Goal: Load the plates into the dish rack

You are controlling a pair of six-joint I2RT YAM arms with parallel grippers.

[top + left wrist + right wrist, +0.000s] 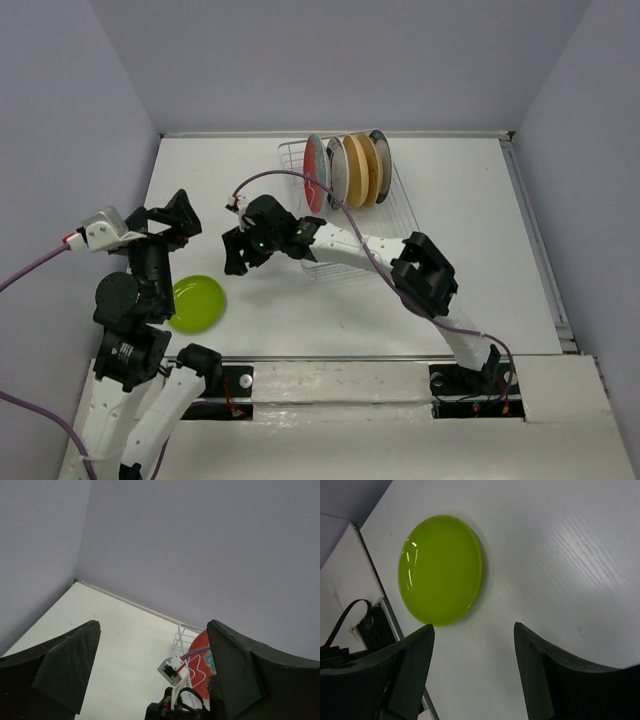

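While bare surface (450, 290) stretches left of the dish rack (400, 205), the rack holds five plates (352, 170) upright in a row. One lime green plate (196, 302) lies flat, well left of it. The right gripper (234, 254), just beside the rack, and the left gripper (166, 214), farther left, both have their jaws spread and empty.

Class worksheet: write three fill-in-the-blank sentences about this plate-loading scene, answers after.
1. The small glossy round plate lying flat on the white table is coloured ____.
2. The other plates stand upright in the white wire dish ____.
3. The right gripper, jaws open, holds ____.
Answers: green; rack; nothing.
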